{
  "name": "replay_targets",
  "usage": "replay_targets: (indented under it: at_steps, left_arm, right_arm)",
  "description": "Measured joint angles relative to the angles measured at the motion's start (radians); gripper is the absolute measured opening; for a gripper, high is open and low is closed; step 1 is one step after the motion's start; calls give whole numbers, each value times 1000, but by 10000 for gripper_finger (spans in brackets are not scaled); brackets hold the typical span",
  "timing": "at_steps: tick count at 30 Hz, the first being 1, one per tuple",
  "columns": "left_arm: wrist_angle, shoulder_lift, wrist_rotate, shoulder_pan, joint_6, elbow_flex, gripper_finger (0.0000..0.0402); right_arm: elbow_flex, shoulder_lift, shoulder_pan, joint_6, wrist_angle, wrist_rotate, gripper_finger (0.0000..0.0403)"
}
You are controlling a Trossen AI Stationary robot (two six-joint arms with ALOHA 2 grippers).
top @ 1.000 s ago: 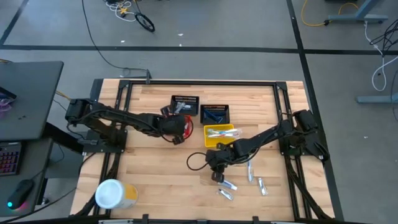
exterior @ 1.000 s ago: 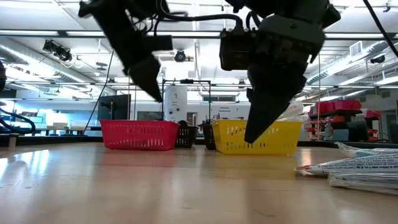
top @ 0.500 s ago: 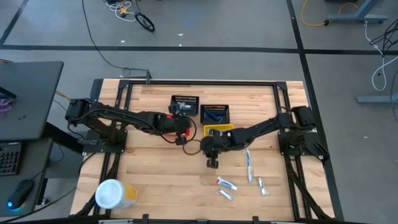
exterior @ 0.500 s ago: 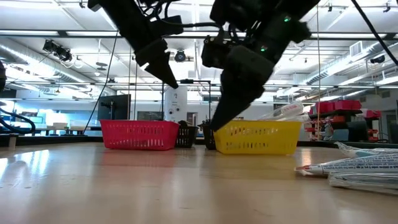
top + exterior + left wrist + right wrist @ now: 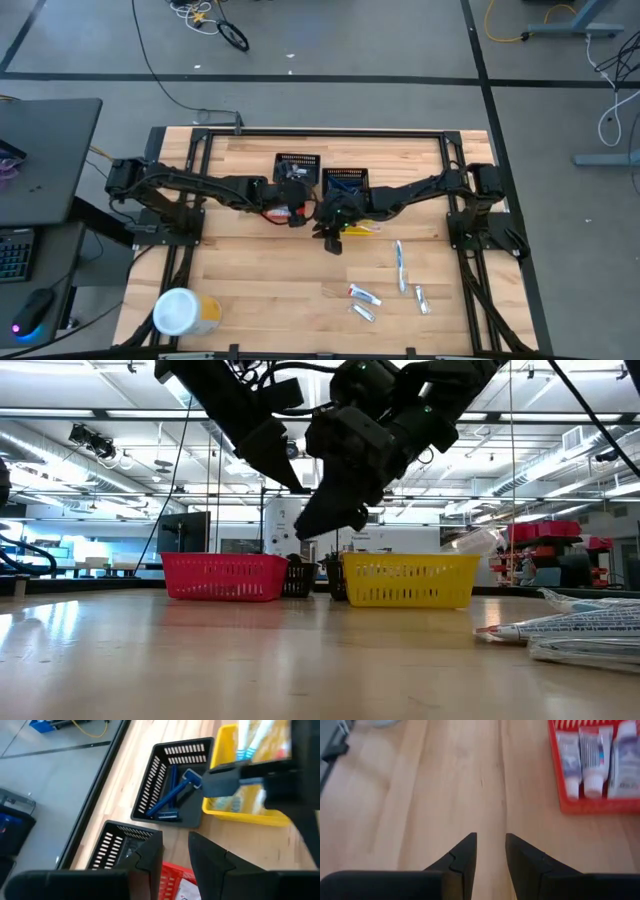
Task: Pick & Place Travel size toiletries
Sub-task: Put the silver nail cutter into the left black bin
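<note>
Baskets sit in a cluster at the far middle of the bench (image 5: pixel 250 270): a red one (image 5: pixel 224 576), a yellow one (image 5: pixel 411 580), and two black mesh ones behind them (image 5: pixel 297 164). Both arms have crowded in over that cluster, so it's pretty busy up there.

Left gripper (image 5: pixel 174 851) hangs above the red basket, fingers a little apart with nothing between them. Its wrist view looks down on the black basket holding dark blue razors (image 5: pixel 172 795), with the yellow basket just beside it holding toothbrushes (image 5: pixel 252 737).

Right gripper (image 5: pixel 490 851) hovers over bare wood just next to the red basket, fingers also slightly spread and empty. Its camera catches small white tubes (image 5: pixel 592 760) lying side by side in the red basket.

Leftover toiletries are still out on the bench on the right arm's side: a toothbrush (image 5: pixel 400 265) and a few little tubes (image 5: pixel 364 295) near the front edge. A big white-and-yellow canister (image 5: pixel 182 312) stands well apart at the front left corner.
</note>
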Motion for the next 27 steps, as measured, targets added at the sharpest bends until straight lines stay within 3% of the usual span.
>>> replay_targets:
  at_steps: [8, 18, 23, 27]
  left_arm:
    - [0, 0, 1, 22, -82, 0, 99]
    - [-21, 0, 14, 21, -183, 0, 96]
    - [-72, 0, 12, 21, -254, 0, 96]
    - [-106, 0, 22, 21, -261, 0, 96]
  right_arm:
    - [0, 0, 17, -34, 109, -1, 111]
    - [0, -2, 60, 35, 103, -27, 111]
    - [0, -2, 142, 46, 20, -68, 110]
    - [0, -2, 220, 120, -114, 28, 110]
